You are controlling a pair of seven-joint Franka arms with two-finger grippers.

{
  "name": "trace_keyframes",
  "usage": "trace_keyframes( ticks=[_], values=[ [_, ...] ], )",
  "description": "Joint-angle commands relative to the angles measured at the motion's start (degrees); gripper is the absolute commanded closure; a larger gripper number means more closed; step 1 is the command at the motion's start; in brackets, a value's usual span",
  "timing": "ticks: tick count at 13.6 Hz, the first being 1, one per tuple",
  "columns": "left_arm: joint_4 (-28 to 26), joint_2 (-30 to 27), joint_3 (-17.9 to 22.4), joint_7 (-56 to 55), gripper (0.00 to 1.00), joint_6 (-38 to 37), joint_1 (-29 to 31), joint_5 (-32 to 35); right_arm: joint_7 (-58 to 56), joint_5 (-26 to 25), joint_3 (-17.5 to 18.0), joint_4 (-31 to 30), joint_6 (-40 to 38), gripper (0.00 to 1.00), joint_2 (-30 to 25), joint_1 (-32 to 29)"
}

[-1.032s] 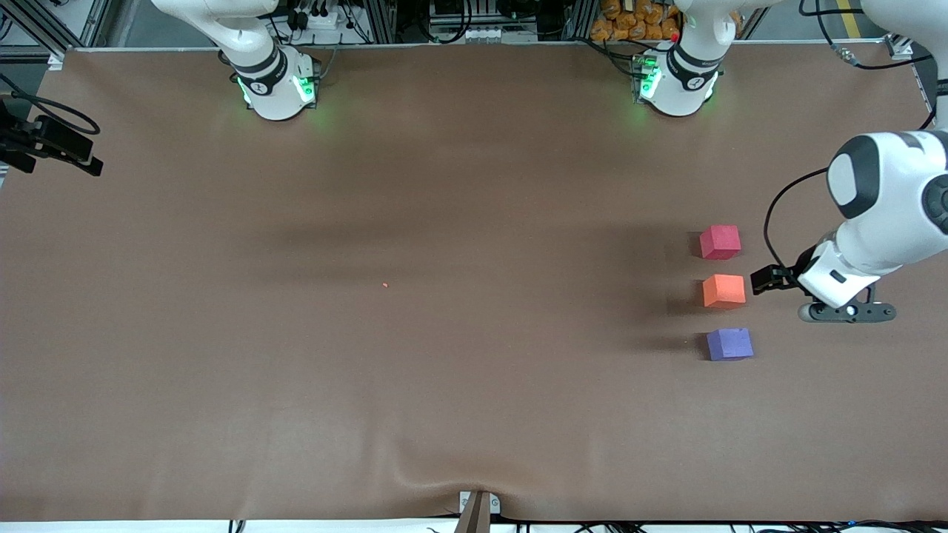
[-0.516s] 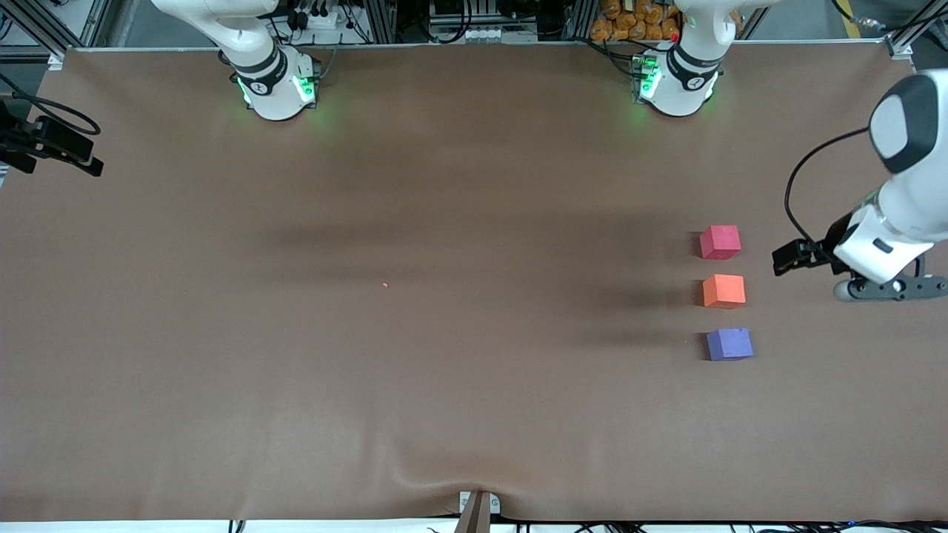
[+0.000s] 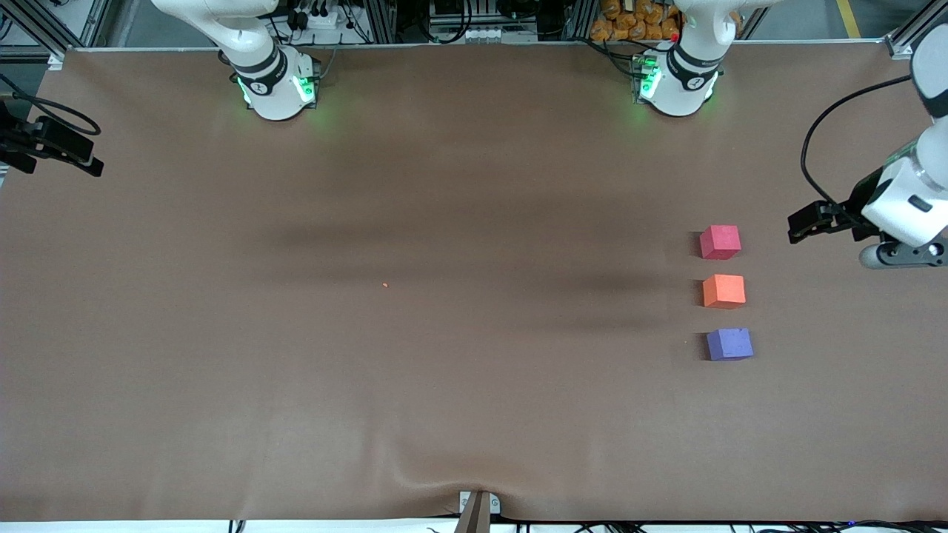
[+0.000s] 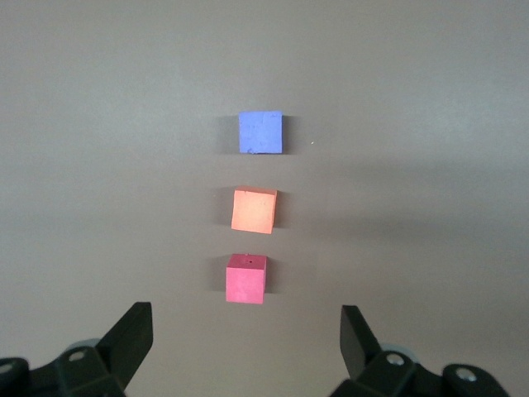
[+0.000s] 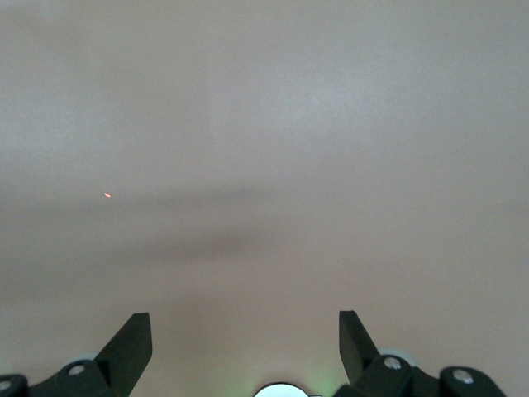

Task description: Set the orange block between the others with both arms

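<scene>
The orange block (image 3: 723, 290) (image 4: 254, 210) rests on the table between the others, all three in one line with small gaps. The red-pink cube (image 3: 720, 242) (image 4: 247, 279) lies farther from the front camera and the purple-blue cube (image 3: 729, 344) (image 4: 261, 132) nearer. My left gripper (image 3: 900, 255) (image 4: 245, 331) hangs open and empty in the air beside this row, toward the left arm's end of the table, touching no cube. My right gripper (image 5: 245, 327) is open and empty over bare table near its own base; the front view shows it at the left edge.
A brown mat (image 3: 444, 370) covers the table, with a wrinkle at its front edge (image 3: 415, 481). A tiny orange speck (image 3: 384, 285) (image 5: 107, 195) lies mid-table. The green-lit bases (image 3: 274, 89) (image 3: 678, 85) stand along the back edge. My black right gripper (image 3: 52, 144) juts in at the right arm's end.
My left gripper has drawn back from beside the orange block, rising and moving toward the table edge at its own end. The three cubes have stayed put.
</scene>
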Motion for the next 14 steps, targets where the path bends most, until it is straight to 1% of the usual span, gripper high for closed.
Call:
trace_keyframes(
  ticks=[1, 3, 5, 6, 9, 10, 14],
  values=[
    [1.13, -2.69, -0.86, -0.01, 0.00, -2.14, 0.21, 0.32, 0.98, -1.20, -0.14, 0.68, -0.17, 0.00, 0.34, 0.75],
    [2.17, -3.66, -1.30, 0.08, 0.00, -3.19, 0.30, 0.40, 0.90, -1.20, -0.14, 0.68, -0.17, 0.00, 0.34, 0.75],
    [5.94, -3.84, -1.57, 0.17, 0.00, -7.57, 0.21, 0.23, 0.90, -1.20, -0.14, 0.68, -0.17, 0.00, 0.34, 0.75],
    [6.66, -3.93, -1.74, 0.17, 0.00, -8.03, 0.13, 0.05, 0.90, -1.20, -0.14, 0.68, -0.17, 0.00, 0.34, 0.75],
    [7.02, -5.07, -1.74, 0.25, 0.00, -9.44, 0.21, -2.13, 0.98, -1.20, -0.14, 0.68, -0.17, 0.00, 0.34, 0.75],
    [6.67, -6.38, -1.31, 1.30, 0.00, -9.44, 0.30, -3.36, 0.90, -1.20, -0.14, 0.68, -0.17, 0.00, 0.34, 0.75],
    [6.23, -6.31, -0.52, 2.53, 0.00, -11.63, -0.49, -3.90, 0.90, -1.29, -0.14, 0.68, 0.00, 0.00, 0.34, 0.66]
  ],
)
